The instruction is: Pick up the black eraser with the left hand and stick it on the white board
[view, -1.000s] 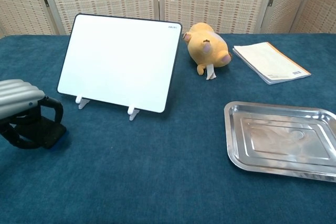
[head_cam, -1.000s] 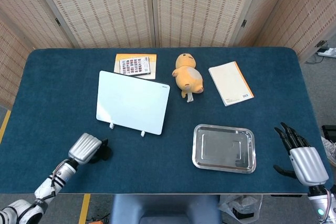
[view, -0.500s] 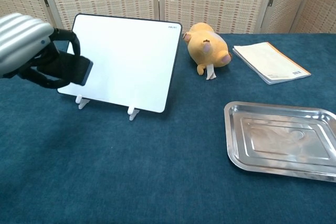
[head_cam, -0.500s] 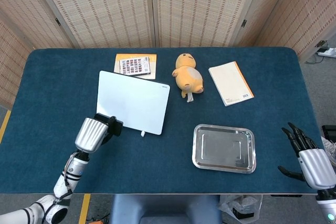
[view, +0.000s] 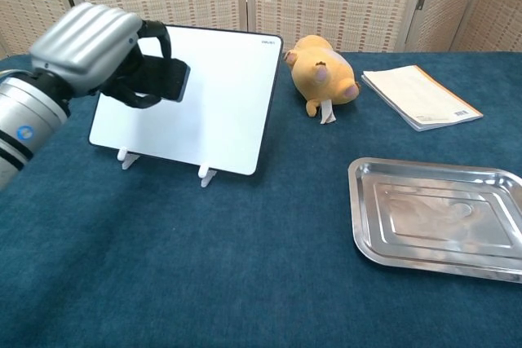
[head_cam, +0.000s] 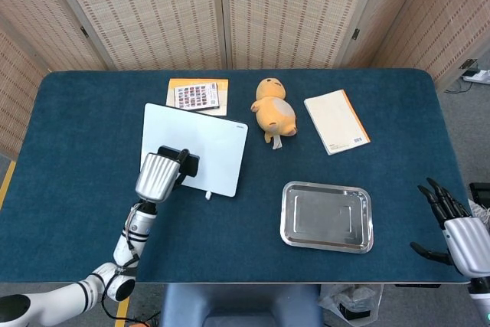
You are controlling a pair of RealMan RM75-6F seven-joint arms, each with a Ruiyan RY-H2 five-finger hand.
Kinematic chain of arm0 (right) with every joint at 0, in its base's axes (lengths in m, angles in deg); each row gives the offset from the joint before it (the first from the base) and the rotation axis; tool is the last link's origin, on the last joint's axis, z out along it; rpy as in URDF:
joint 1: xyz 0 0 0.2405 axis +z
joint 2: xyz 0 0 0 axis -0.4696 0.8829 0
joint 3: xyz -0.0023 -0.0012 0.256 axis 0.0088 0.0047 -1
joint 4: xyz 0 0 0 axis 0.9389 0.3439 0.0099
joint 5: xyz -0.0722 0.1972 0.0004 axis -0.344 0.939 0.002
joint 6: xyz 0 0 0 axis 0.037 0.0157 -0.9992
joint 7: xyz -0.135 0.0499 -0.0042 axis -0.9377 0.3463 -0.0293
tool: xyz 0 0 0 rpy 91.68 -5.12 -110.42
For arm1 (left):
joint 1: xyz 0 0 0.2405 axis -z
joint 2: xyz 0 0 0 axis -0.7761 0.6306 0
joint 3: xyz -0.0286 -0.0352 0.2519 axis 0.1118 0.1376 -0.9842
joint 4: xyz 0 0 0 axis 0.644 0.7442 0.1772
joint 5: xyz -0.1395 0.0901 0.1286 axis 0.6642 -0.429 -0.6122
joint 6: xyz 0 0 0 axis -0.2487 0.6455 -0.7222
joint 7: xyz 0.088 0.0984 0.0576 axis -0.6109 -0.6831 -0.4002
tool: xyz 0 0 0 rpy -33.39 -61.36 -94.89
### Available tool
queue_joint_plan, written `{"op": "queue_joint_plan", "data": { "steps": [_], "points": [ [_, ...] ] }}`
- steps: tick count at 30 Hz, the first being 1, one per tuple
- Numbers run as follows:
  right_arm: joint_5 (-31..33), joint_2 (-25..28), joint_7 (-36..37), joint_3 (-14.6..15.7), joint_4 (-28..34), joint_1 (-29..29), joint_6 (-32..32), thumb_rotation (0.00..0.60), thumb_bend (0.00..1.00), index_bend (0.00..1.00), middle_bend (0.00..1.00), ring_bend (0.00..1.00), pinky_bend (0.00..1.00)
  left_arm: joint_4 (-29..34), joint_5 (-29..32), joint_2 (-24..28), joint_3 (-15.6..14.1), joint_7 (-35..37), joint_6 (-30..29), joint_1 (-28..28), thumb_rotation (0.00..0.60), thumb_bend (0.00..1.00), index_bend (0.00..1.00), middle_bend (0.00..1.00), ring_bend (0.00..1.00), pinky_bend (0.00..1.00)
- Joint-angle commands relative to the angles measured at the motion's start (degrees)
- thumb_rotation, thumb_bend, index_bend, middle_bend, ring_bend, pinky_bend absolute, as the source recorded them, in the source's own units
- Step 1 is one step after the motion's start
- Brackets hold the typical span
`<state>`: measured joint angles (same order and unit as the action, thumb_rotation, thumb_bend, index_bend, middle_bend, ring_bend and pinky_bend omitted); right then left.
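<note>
My left hand (head_cam: 157, 176) (view: 91, 48) grips the black eraser (head_cam: 185, 164) (view: 163, 79) and holds it up in front of the white board (head_cam: 210, 143) (view: 216, 103). The board stands tilted on two small white feet at the table's left middle. Whether the eraser touches the board's face I cannot tell. My right hand (head_cam: 459, 227) hangs at the table's front right corner, fingers spread, holding nothing; the chest view does not show it.
A steel tray (head_cam: 328, 217) (view: 440, 219) lies front right. A yellow plush toy (head_cam: 274, 110) (view: 323, 71) and a notebook (head_cam: 336, 121) (view: 420, 97) lie behind it. An orange card with a printed grid (head_cam: 197, 96) lies behind the board.
My left hand lifted the eraser off the table and carried it up and rightward to the front of the board. My right hand barely moved, staying near the front right corner.
</note>
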<state>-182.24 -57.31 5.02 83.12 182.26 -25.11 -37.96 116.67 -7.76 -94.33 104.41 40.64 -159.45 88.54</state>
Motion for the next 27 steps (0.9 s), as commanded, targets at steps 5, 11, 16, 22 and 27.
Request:
{"op": "queue_joint_plan", "data": {
  "steps": [5, 11, 16, 22, 27],
  "points": [
    [0.51, 0.61, 2.57, -0.3, -0.9, -0.47, -0.89, 0.6, 0.15, 0.0, 0.0, 0.07, 0.22, -13.68, 0.51, -7.77, 1.28, 4.24, 1.91, 6.2, 0.6, 0.26, 0.64, 1.0, 1.0, 1.0],
    [1.49, 0.86, 3.65, -0.67, -1.13, -0.4, -0.4, 0.6, 0.15, 0.0, 0.0, 0.07, 0.22, -20.03, 1.41, -9.92, 1.94, 8.6, 1.97, 8.38, 0.6, 0.26, 0.64, 1.0, 1.0, 1.0],
    [1.95, 1.24, 3.78, -0.65, -0.82, -0.22, 0.46, 0.6, 0.15, 0.0, 0.0, 0.07, 0.22, -24.74, 1.69, -11.7, 1.94, 12.01, 1.99, 10.15, 0.6, 0.26, 0.65, 1.0, 1.0, 1.0],
    [3.05, 1.56, 4.88, -1.15, -1.12, -0.06, 1.03, 0.6, 0.15, 0.0, 0.0, 0.07, 0.22, -31.42, 2.75, -14.55, 1.66, 15.8, 3.44, 12.02, 0.6, 0.26, 0.64, 1.0, 1.0, 1.0],
    [3.01, 1.55, 4.59, -1.09, -0.99, -0.31, 0.83, 0.6, 0.15, 0.0, 0.0, 0.07, 0.22, -35.09, 3.19, -16.33, 0.87, 17.44, 3.93, 12.76, 0.6, 0.26, 0.64, 1.0, 1.0, 1.0]
  ]
}}
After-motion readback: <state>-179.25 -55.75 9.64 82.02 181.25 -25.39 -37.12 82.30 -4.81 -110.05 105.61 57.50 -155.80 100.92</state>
